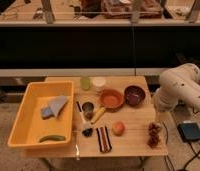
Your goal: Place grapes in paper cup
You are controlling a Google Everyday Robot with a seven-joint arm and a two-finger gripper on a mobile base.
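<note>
Grapes [154,134]: dark reddish bunch, lying on the wooden table [134,146] at its near right corner, well apart from the cup.
Paper cup [98,83]: white, upright at the far edge, just right of a pale green cup [85,83].
Between them: orange bowl [111,99], dark bowl [134,94], peach-coloured fruit [118,128].
Gripper [160,111]: at the lower end of the white arm [179,89], by the table's right edge, farther back than the grapes and clear of them; whether open or closed cannot be told.
Far left: yellow bin [23,120] holding a grey cloth [54,107].
</note>
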